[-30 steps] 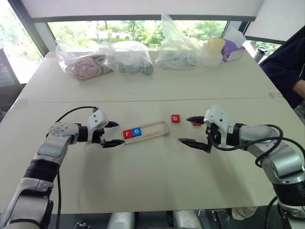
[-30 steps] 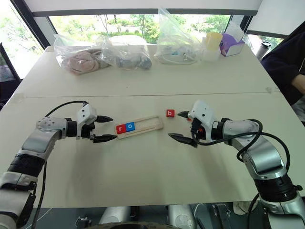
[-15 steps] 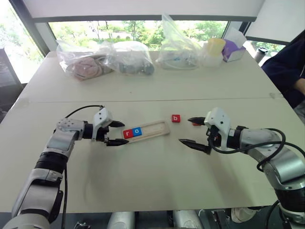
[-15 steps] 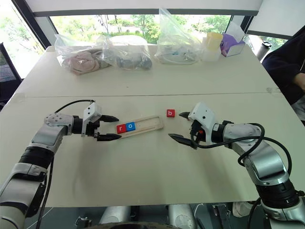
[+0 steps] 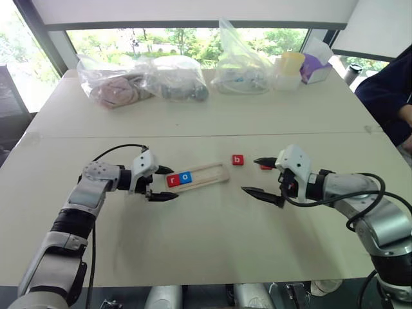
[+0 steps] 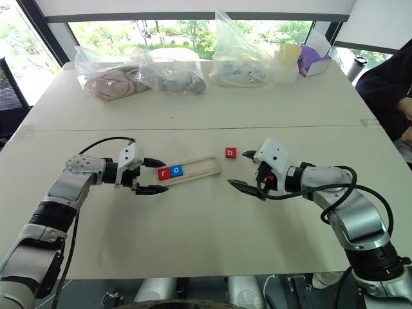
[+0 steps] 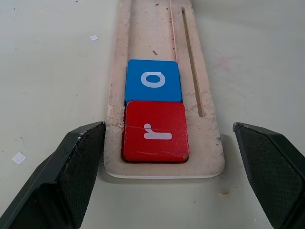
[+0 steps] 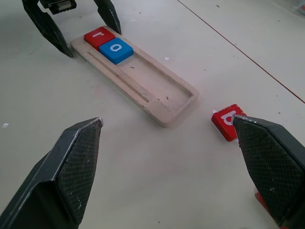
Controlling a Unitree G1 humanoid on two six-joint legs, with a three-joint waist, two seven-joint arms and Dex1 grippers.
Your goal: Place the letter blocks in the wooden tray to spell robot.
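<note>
The wooden tray (image 5: 212,172) lies slanted at the table's middle. A red r block (image 5: 172,181) and a blue o block (image 5: 185,177) sit side by side in its left end. My left gripper (image 5: 166,183) is open, its fingers (image 7: 62,181) straddling that end without touching it. A red b block (image 5: 237,159) lies loose on the table just right of the tray. My right gripper (image 5: 250,175) hovers open to the right of it, holding nothing. Another red block (image 5: 265,167) peeks out behind its upper finger, its letter hidden.
Clear plastic bags (image 5: 174,80) of items, a yellow cup (image 5: 290,64) and a purple box (image 5: 315,64) line the table's far edge. A person in a dark sleeve (image 5: 386,90) sits at the far right. A seam crosses the table behind the tray.
My left gripper has slid right, up to the tray's left end, still open. The right gripper and the blocks have stayed put.
</note>
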